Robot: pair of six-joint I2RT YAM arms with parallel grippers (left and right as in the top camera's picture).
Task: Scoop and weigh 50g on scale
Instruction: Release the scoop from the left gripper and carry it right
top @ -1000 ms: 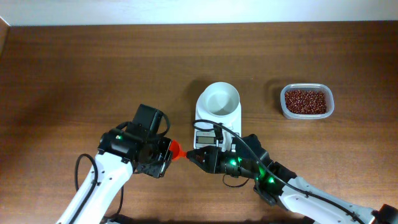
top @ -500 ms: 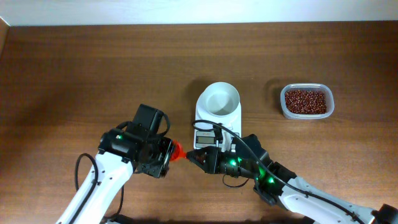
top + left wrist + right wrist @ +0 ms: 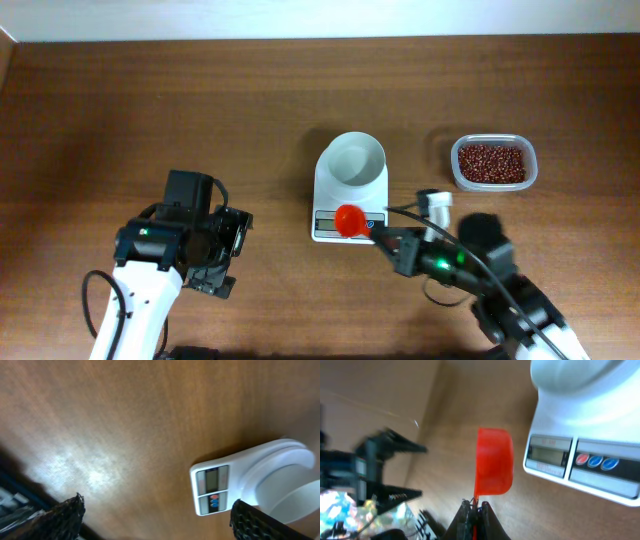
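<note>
The white scale stands mid-table with its white round bowl on top, empty. My right gripper is shut on the handle of a small red scoop, whose cup hangs over the scale's display. In the right wrist view the scoop sticks out ahead of the shut gripper, left of the scale. My left gripper is open and holds nothing, well left of the scale. Its wrist view shows the scale ahead between its wide-apart fingers.
A clear tub of red-brown beans sits to the right of the scale. The left arm's gripper shows blurred at the left of the right wrist view. The wooden table runs to a pale wall at the back.
The left gripper opened, let go of the red scoop and drew back to the left. The right gripper, shut on the scoop's handle, carried it right, over the scale's display.
</note>
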